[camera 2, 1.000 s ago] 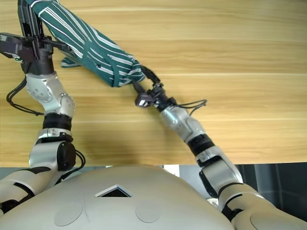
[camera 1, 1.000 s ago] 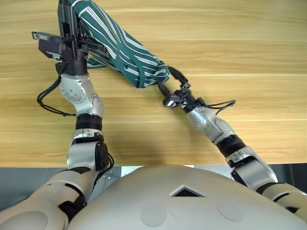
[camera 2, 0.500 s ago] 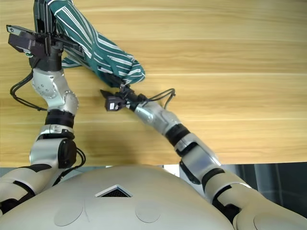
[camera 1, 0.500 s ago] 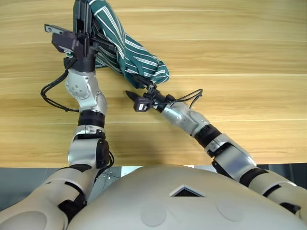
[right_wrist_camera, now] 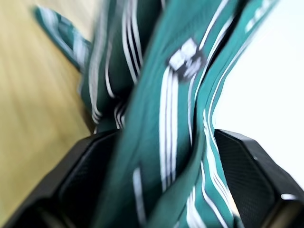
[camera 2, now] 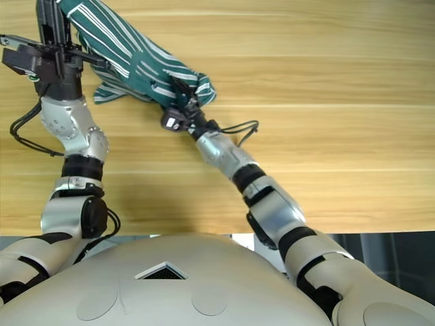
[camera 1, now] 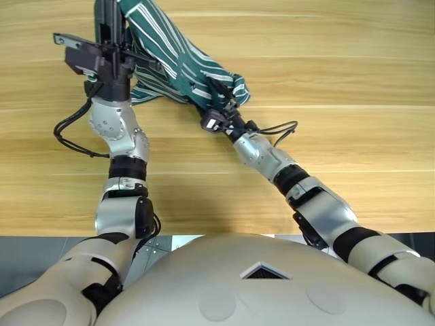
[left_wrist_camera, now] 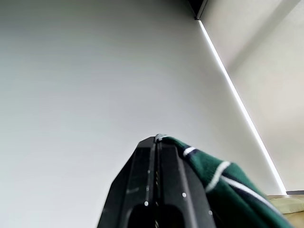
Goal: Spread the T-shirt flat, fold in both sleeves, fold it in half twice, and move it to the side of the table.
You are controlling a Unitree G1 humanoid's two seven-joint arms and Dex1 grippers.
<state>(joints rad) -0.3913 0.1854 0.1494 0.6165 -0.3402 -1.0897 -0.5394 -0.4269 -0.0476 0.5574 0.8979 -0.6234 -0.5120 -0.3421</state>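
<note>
The left gripper point(left_wrist_camera: 156, 138) is clamped fully closed on an edge of the green, white-striped T-shirt point(camera 1: 178, 60), held up over the far left part of the wooden table point(camera 1: 353, 75). In the left wrist view its two black fingers point(left_wrist_camera: 142, 190) meet with no gap between them. A fold of cloth emerges at their tips and falls away to one side.

From that hold the garment hangs in a bunched, twisted rope, sloping toward the robot's right and down to the tabletop. One striped edge lies on the wood just beside the left arm. The shirt sits left of the table's centre, partly in the air and partly on the wood, and it is not spread flat.

The right gripper point(right_wrist_camera: 166, 137), reaching in from the right across the near half of the table, meets the low end of the bundle. Its jaws stand wide apart, with a thick gather of the cloth running between them. The right wrist view shows dark fingers point(right_wrist_camera: 247, 180) on either side of the fabric, though it cannot be told whether the pads press on it. A small dark label point(right_wrist_camera: 186, 59) sits on the cloth beyond the fingers.
</note>
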